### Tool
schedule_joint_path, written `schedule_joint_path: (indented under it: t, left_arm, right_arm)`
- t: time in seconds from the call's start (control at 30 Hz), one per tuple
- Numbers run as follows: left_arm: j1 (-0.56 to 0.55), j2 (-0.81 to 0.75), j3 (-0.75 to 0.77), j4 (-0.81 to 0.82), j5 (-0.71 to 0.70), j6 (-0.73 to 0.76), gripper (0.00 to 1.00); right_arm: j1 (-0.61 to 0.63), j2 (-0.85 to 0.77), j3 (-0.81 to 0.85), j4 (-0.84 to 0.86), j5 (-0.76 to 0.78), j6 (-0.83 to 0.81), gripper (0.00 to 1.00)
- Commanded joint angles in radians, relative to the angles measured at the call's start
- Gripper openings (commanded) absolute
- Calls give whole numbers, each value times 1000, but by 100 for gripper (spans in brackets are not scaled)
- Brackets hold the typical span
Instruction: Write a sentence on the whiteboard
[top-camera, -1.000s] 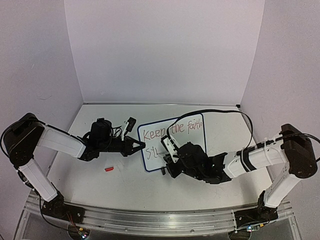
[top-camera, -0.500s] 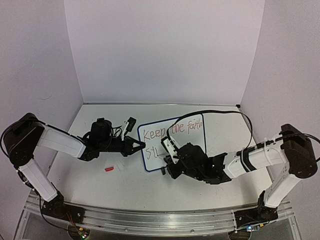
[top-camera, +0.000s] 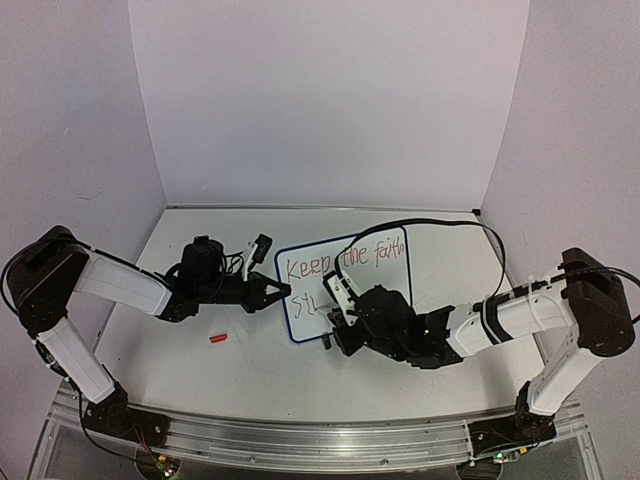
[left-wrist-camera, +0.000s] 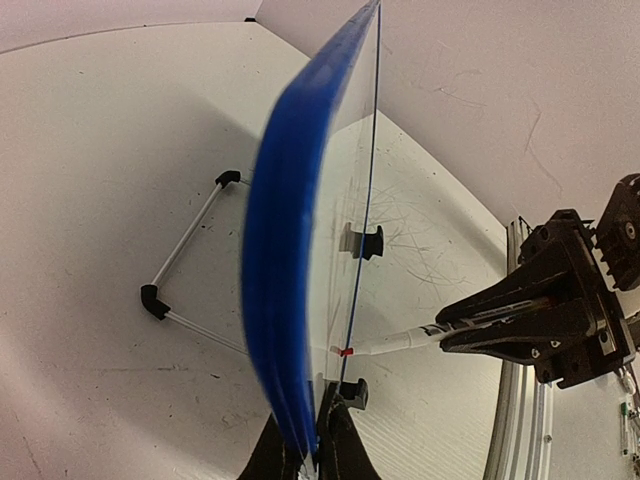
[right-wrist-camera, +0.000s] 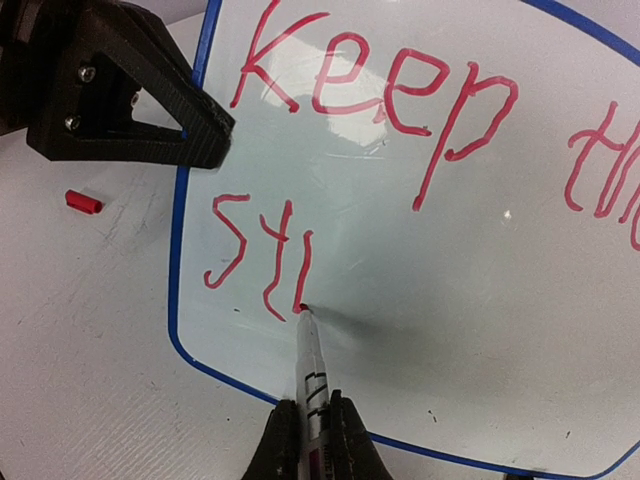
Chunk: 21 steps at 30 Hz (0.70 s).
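The whiteboard (top-camera: 383, 278) with a blue rim lies mid-table. My left gripper (top-camera: 285, 291) is shut on its left edge; the left wrist view shows the rim (left-wrist-camera: 290, 250) pinched edge-on between the fingers (left-wrist-camera: 345, 445). My right gripper (right-wrist-camera: 312, 420) is shut on a white marker (right-wrist-camera: 310, 365), whose red tip touches the board. The sentence in red reads "Keep the faith" (right-wrist-camera: 370, 90) on the top line. Below it stand "St" (right-wrist-camera: 255, 255) and one more stroke ending at the tip. From above, the right gripper (top-camera: 335, 318) covers the board's lower part.
A small red marker cap (top-camera: 217, 339) lies on the table left of the board. A black wrist camera on a white mount sits behind the left gripper. A black cable (top-camera: 440, 225) arcs over the board's right side. Walls close in on three sides.
Almost nothing: the right gripper with the marker has crept very slightly along the second line. The left gripper has kept its hold on the board's edge.
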<state>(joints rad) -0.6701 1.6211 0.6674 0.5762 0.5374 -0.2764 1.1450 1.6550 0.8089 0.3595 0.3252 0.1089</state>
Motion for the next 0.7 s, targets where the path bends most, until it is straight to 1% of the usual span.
schedule_joint_path:
  t: [0.0, 0.67]
  left_arm:
    - [24, 24, 7, -87, -202, 62, 0]
    - [24, 25, 4, -87, -200, 63, 0]
  right_arm:
    - [-15, -2, 17, 50, 51, 0, 0]
    - [-30, 0, 35, 75, 55, -2, 0]
